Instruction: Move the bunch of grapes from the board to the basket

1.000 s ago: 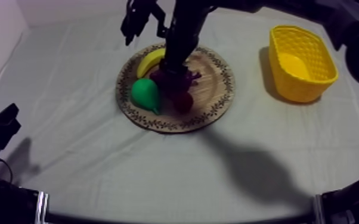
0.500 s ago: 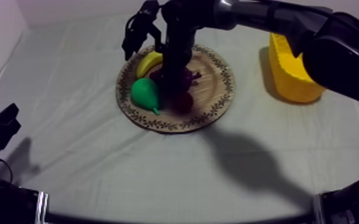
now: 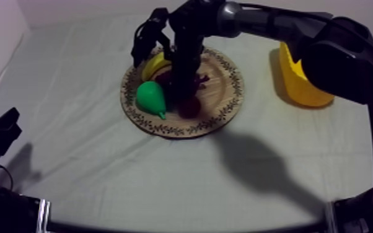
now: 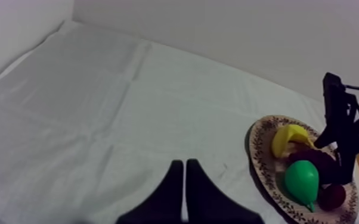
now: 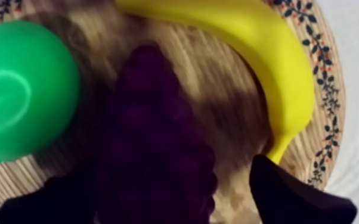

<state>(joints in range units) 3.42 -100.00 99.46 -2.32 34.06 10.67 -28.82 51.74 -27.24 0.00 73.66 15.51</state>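
The purple bunch of grapes [image 5: 152,149] lies on the round wooden board [image 3: 223,80], between the banana [image 5: 265,65] and the green pear [image 5: 21,89]. My right gripper [image 5: 170,202] is open and low over the bunch, one black finger on each side; the finger [image 5: 295,199] on the banana's side stands clear of the grapes. From above, the right arm comes in from the upper right and its gripper [image 3: 179,87] covers most of the grapes [image 3: 196,79]. My left gripper [image 4: 183,176] is shut on nothing, low at the table's left side [image 3: 0,133].
A small red fruit [image 3: 190,106] sits on the board's near side beside the pear [image 3: 150,98]. The yellow basket [image 3: 297,83] stands at the right of the table, partly hidden behind the right arm. Bare cloth spreads in front of the board.
The right arm has swung lower across the view and now hides more of the basket. Its gripper has settled further down around the grapes. The left arm has not moved.
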